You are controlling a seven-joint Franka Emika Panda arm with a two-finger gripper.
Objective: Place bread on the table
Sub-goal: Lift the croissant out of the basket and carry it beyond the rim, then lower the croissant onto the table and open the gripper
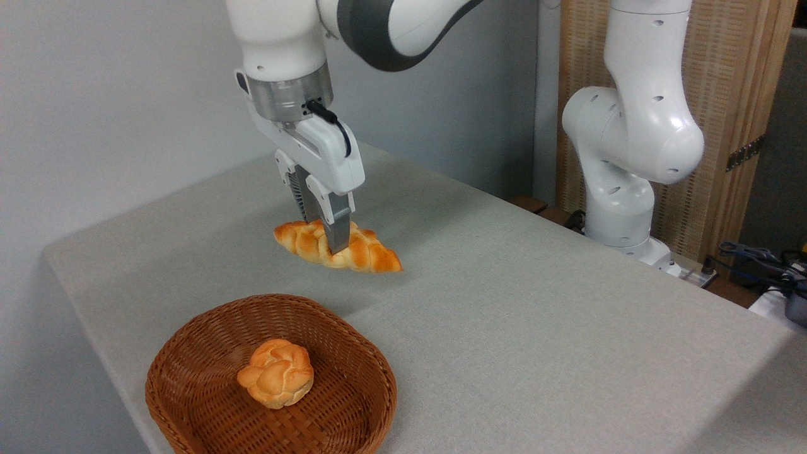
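The near grey finger (338, 230) of the white two-finger gripper (328, 233) covers the middle of the long braided golden loaf (365, 252); the far finger is mostly visible. The brown woven wicker basket (189, 353) is cut off at the bottom edge, and the white arm (391, 25) at the top.

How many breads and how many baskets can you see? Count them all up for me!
Breads: 2, the braided loaf held in the gripper and the round bun in the basket.
Baskets: 1, the brown basket on the table.
Total: 3
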